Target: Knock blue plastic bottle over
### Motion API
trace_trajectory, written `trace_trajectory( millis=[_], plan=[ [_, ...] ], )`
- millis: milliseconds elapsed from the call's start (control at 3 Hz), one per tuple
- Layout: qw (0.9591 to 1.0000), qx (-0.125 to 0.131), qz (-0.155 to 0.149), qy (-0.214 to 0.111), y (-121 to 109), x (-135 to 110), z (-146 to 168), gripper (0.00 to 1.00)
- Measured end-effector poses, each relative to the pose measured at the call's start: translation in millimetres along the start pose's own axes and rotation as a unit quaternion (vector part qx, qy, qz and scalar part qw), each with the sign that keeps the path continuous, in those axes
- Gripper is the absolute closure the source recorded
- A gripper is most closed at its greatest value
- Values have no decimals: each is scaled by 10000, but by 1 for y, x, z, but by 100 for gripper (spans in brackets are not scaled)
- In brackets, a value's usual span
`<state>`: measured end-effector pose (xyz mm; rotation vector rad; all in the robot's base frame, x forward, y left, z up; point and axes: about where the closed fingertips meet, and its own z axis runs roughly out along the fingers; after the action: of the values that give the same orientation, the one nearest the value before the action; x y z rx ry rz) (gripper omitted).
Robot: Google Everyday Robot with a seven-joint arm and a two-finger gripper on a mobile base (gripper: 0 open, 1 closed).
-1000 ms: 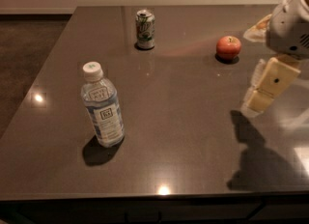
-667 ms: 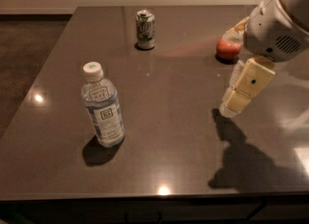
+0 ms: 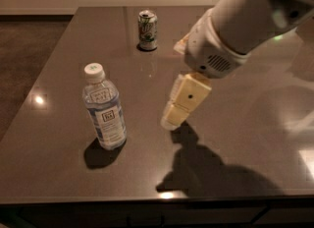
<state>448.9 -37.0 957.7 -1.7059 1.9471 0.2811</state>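
While a can [image 3: 147,30] stands behind, the gripper [image 3: 170,122] hangs near the bottle [image 3: 104,110].

Bare dark tabletop [image 3: 142,173] is stretching between the upright clear bluish plastic bottle [image 3: 104,109] and the cream gripper [image 3: 170,122] hanging right of it; a green-white metal can [image 3: 147,30] is standing well behind the bottle.

Arm [image 3: 255,6]: white and thick, running up and to the right from the gripper, out of view at the top right.
Wrist housing [image 3: 213,55]: white, with a vent grille, just above the gripper.
Gripper [image 3: 172,119]: cream-coloured, pointing down and to the left, its tip well above the desk [image 3: 73,183], not touching it.
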Motion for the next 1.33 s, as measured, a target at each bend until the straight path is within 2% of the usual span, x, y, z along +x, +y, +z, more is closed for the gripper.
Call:
trace_trajectory(
  millis=[333, 667, 1000, 1333],
  plan=[
    [9995, -178, -149, -212, 17, -45, 36, 0],
    [9982, -378, -186, -425, 27, -69, 52, 0],
    [9937, -804, -179, -764, 43, -92, 69, 0],
    [9896, -1045, -175, -971, 49, -103, 76, 0]
  ],
)
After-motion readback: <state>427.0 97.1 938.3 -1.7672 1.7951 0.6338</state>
